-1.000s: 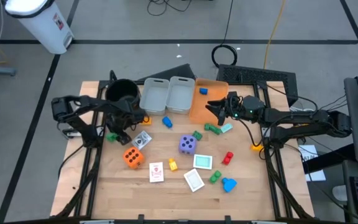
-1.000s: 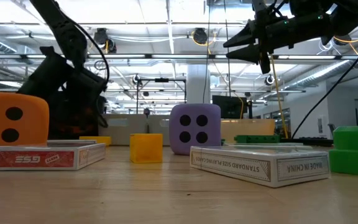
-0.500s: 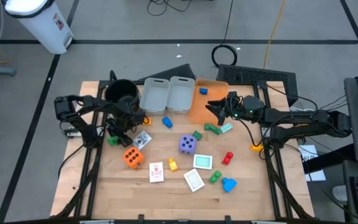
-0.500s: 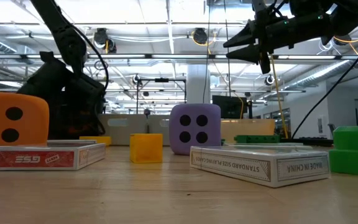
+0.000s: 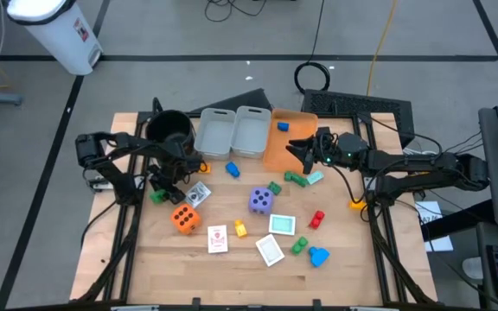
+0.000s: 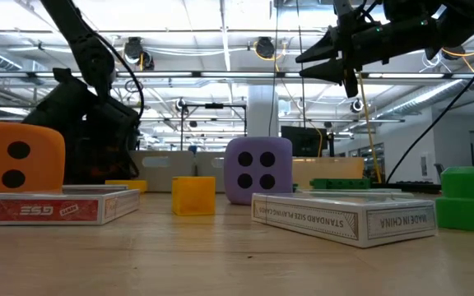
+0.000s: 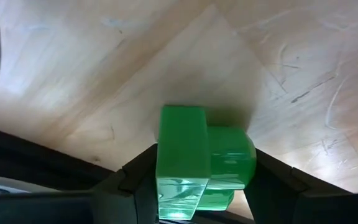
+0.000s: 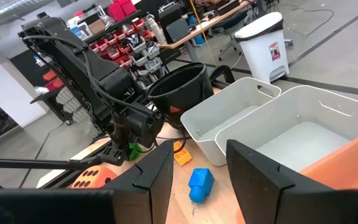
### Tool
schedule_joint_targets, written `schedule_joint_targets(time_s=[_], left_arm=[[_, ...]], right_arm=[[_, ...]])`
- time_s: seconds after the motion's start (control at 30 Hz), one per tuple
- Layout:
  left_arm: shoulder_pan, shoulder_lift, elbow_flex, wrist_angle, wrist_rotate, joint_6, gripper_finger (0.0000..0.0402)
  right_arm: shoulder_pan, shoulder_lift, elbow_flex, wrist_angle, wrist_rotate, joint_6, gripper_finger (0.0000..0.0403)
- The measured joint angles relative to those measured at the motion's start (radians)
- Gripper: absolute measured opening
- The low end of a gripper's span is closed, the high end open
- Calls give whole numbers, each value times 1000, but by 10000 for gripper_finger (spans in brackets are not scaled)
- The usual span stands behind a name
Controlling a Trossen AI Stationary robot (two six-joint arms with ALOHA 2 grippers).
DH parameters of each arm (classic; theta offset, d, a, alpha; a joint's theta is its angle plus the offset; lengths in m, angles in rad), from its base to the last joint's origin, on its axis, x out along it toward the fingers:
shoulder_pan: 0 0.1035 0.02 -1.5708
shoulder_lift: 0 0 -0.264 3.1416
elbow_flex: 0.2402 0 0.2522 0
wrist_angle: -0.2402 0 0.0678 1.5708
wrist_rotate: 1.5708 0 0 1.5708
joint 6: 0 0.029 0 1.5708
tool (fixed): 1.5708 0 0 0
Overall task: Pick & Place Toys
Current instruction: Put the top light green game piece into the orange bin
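A green block (image 7: 204,158) lies on the wood table near its left edge, and my left gripper (image 5: 160,191) stands over it, shut on it. My right gripper (image 5: 294,149) hangs level above the orange bin (image 5: 277,155), open, with nothing between its fingers. Loose toys spread over the table's middle: an orange die (image 5: 184,218), a purple die (image 5: 261,201), white cards (image 5: 218,238), a teal card (image 5: 282,225), a blue block (image 5: 233,169) and other small blocks (image 5: 316,218). My left gripper has the green block between its two fingers, one finger (image 7: 138,180) against the block's flat side (image 7: 166,155) and the other against its rounded end (image 7: 247,162). The fingers slant down toward the table's left side. The block rests on the table.
Two grey bins (image 5: 214,132) and a black pot (image 5: 169,128) stand along the far edge beside the orange bin, which holds a blue block (image 5: 282,126). A playing-card box (image 6: 60,205) and a second box (image 6: 344,218) lie near the front.
My left gripper has turned a little at the wrist while staying over the green block. The block has stayed on the table.
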Motion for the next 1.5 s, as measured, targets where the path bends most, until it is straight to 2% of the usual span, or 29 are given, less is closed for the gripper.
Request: schedule_joint_targets(time_s=[0.1, 0.27, 0.47, 0.63, 0.77, 1.03, 1.2, 1.37, 1.5], left_arm=[[0, -7, 14, -21, 20, 1, 176], [-1, -65, 62, -55, 24, -2, 176], [-4, -183, 156, -141, 35, -45, 176], [-5, -300, 257, -103, 99, -108, 176], [-5, -384, 347, 56, 102, -193, 176], [-5, -447, 417, 612, 94, -338, 176], [-8, -394, 421, 821, 56, -383, 177], [-30, -300, 421, 1001, 42, -386, 178], [-48, -226, 420, 1142, 42, -393, 178]], right_arm=[[0, 0, 0, 0, 0, -1, 139], [0, 0, 0, 0, 0, -2, 139], [0, 0, 0, 0, 0, -2, 139], [0, 0, 0, 21, 0, -2, 139], [0, 0, 0, 52, -5, -26, 139], [56, 0, 0, 187, -33, -138, 140], [101, 5, 32, 129, -31, -144, 155], [156, 65, 143, 49, -25, -204, 194], [164, 132, 238, -74, 69, -259, 226]])
